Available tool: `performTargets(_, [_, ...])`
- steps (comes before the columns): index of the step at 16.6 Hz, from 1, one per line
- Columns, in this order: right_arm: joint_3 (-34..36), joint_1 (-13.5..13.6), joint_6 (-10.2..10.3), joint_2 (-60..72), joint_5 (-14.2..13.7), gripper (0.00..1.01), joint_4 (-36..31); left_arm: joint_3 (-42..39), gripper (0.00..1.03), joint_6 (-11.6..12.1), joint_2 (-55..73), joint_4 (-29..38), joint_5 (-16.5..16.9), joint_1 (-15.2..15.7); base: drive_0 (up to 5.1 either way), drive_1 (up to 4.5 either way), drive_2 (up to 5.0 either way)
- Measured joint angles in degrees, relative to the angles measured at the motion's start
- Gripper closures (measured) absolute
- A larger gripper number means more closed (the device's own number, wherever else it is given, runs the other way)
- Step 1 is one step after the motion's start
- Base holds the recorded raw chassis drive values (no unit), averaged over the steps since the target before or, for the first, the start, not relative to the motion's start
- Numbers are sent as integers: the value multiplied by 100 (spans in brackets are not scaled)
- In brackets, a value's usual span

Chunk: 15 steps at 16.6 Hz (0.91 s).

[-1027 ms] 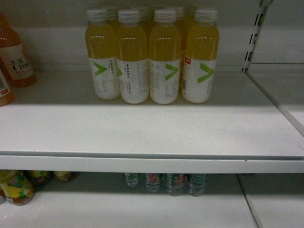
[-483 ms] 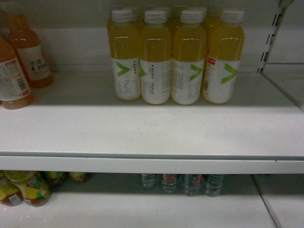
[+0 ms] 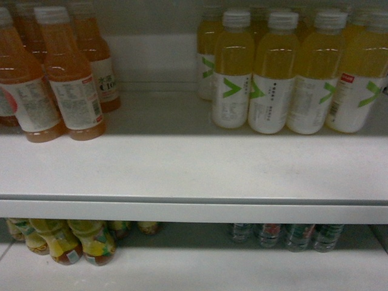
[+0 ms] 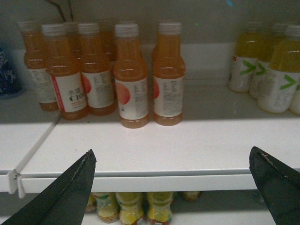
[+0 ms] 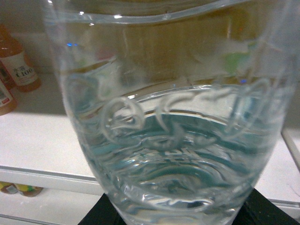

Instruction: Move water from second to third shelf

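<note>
Water bottle [image 5: 164, 140] fills the right wrist view, apparently clamped for carrying; left gripper [image 4: 173, 187] jaws gape wide, unused

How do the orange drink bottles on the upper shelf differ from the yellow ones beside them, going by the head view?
The orange bottles stand at the left, the yellow bottles at the right. The orange ones narrow toward the neck; the yellow ones are straighter with rounded shoulders. Orange labels show dense print and red, yellow labels a green arrowhead. Both have white caps, white labels, and stand upright on the same shelf.
</note>
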State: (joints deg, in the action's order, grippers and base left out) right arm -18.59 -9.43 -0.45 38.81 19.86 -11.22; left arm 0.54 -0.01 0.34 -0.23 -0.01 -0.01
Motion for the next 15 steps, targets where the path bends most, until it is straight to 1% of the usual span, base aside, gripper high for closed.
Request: performTargets(15, [2,0,0,2,-4,62,-15,0,5,0,0,2,0,0,-498,247,247])
